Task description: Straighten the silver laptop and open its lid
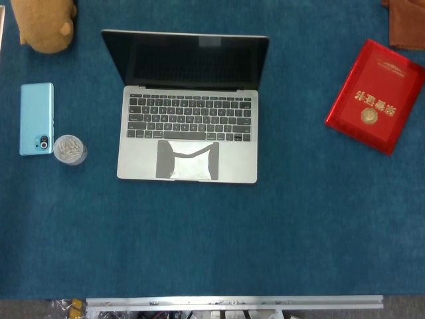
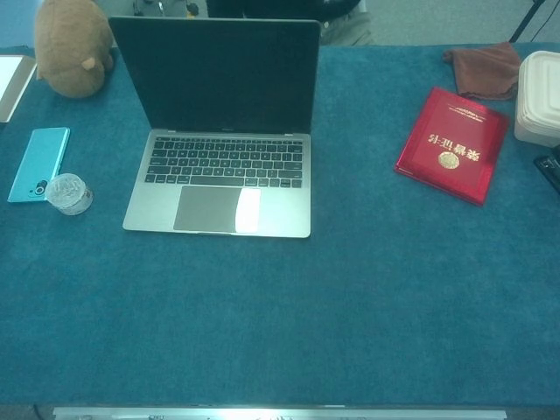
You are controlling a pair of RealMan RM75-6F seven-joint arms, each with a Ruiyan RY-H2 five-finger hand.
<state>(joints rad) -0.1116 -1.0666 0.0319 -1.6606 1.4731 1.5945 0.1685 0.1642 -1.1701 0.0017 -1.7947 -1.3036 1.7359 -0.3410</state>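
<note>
The silver laptop (image 1: 188,109) sits on the blue tabletop (image 1: 212,232), left of centre, its base square to the front edge. Its lid stands open and upright with the dark screen (image 2: 217,74) facing forward, and a bright patch of light lies on the trackpad (image 2: 215,209). Neither hand shows in the head view or the chest view, so I cannot say how their fingers lie. Left of the laptop a light blue phone (image 1: 36,118) lies flat, camera side up, and a small clear round jar (image 1: 70,149) stands just beside its near corner. A brown plush toy (image 2: 73,46) sits at the far left corner, behind the phone. Well to the right of the laptop a red booklet (image 1: 374,95) with gold lettering lies tilted on the tabletop. Behind it is a crumpled brown cloth (image 2: 484,68), and at the right edge of the chest view stands a white lidded container (image 2: 539,96).
</note>
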